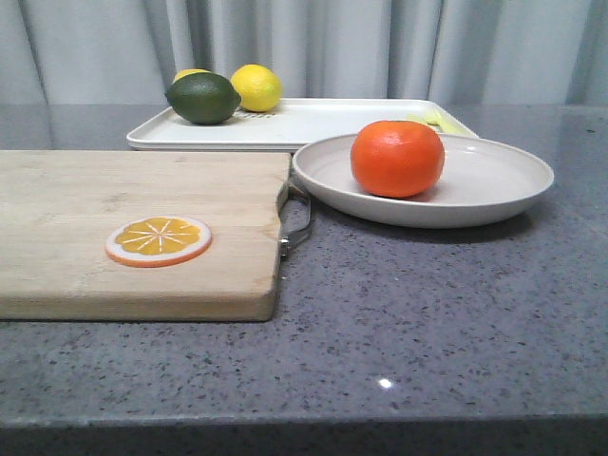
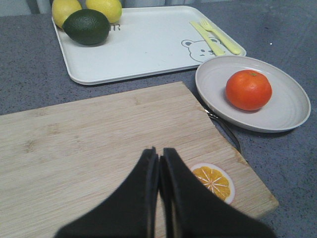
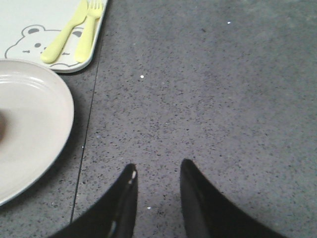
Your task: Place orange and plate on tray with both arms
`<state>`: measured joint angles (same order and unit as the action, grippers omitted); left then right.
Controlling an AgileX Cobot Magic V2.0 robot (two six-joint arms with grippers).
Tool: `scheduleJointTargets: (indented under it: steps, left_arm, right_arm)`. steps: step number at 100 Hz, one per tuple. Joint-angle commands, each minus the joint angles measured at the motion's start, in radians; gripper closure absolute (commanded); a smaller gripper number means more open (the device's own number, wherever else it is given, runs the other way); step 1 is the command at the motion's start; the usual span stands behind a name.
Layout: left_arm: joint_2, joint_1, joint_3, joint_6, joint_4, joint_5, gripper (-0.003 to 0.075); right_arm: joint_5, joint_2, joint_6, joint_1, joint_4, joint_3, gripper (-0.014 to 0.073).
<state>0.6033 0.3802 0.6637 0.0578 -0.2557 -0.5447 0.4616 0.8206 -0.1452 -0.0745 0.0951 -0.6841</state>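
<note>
The orange [image 1: 397, 158] sits in the cream plate [image 1: 494, 180] on the grey table, in front of the white tray [image 1: 323, 123]. The left wrist view shows the orange [image 2: 248, 89] in the plate [image 2: 290, 106] to the right of the tray [image 2: 143, 44]. My left gripper [image 2: 158, 154] is shut and empty above the wooden cutting board [image 2: 89, 144]. My right gripper [image 3: 157, 169] is open and empty above bare table, beside the plate's rim [image 3: 47, 124]. A corner of the tray [image 3: 29, 20] shows there. Neither gripper shows in the front view.
The cutting board [image 1: 123, 228] with metal handle [image 1: 300, 223] lies left of the plate and bears an orange slice disc [image 1: 159, 239]. Two lemons [image 1: 256, 87] and a dark green lime [image 1: 202, 98] sit on the tray's far left. Yellow plastic cutlery [image 2: 215, 37] lies on its right end.
</note>
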Motion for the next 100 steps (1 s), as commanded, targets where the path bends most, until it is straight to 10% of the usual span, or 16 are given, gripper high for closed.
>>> scheduleJointTargets:
  steps: [1,100]
  left_arm:
    - [0.002,-0.003,0.028,-0.008,-0.009,0.076,0.0741]
    - [0.002,-0.003,0.028,-0.008,-0.009,0.076,0.0741]
  right_arm:
    - [0.004,0.07,0.002,-0.028,-0.006,-0.097,0.0309]
    - [0.453,0.807,0.002,-0.168,-0.085,-0.726,0.019]
